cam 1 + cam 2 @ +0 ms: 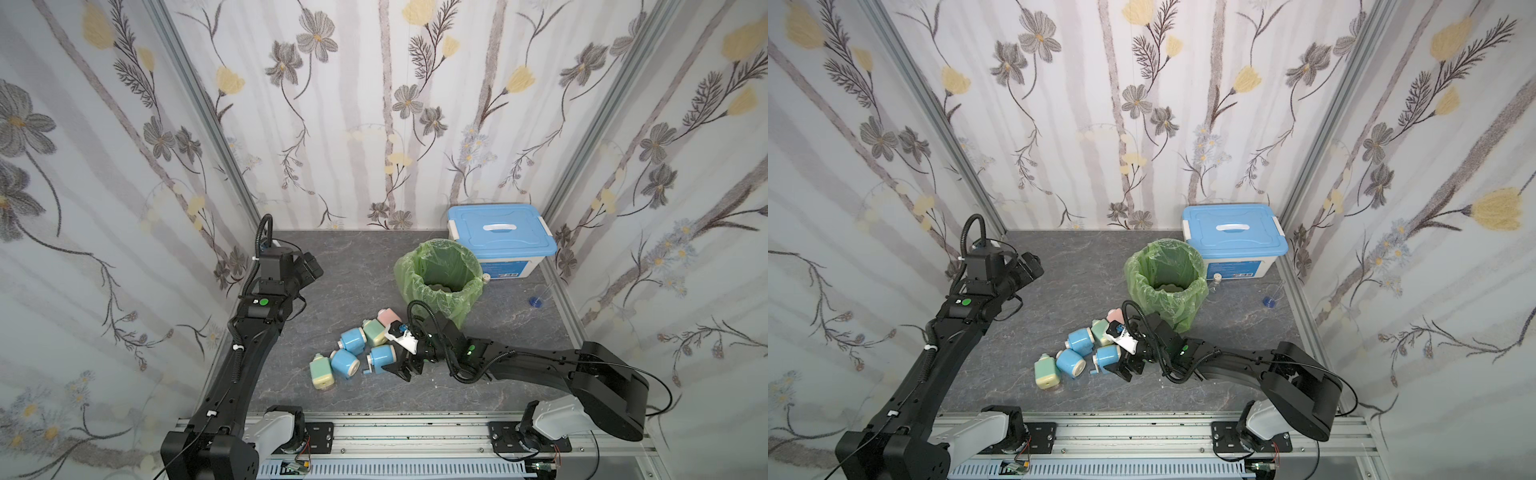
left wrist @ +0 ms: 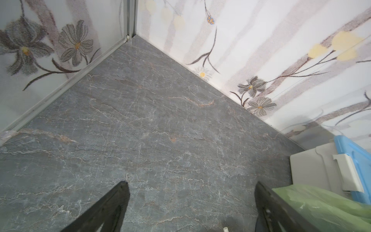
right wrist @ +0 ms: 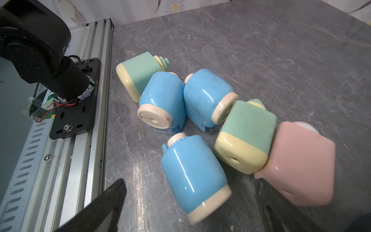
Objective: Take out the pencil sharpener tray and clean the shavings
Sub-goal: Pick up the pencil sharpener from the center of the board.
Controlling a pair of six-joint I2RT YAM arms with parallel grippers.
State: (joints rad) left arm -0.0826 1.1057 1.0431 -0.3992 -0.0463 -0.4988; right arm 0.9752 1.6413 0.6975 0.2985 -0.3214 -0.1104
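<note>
- While both arms are hovering over the grey counter (image 1: 361, 257), six pencil sharpeners (image 1: 357, 351) are lying tumbled in a cluster just in front of the green-lined bin (image 1: 409, 270), on the side facing the robot.
- Reaching in low past the bin's front, the right pincer (image 1: 401, 370) is sitting just beside the nearest blue sharpener (image 3: 195, 174). Its jaws are standing spread wide and gripping nothing, and whether a finger is brushing the sharpener is not clear.
- That sharpener is lying on its side, its long axis running roughly along the pincer's line of reach and its cream end pointing back at the pincer. The fingers therefore look placed to straddle its flanks.
- Well away from the bin, toward the back corner, the left pincer (image 2: 190, 192) is hanging over bare counter, spread wide and empty. The right arm is clearly the nearer one.
- No tray is showing pulled out of any sharpener, and the shavings are not showing anywhere.
</note>
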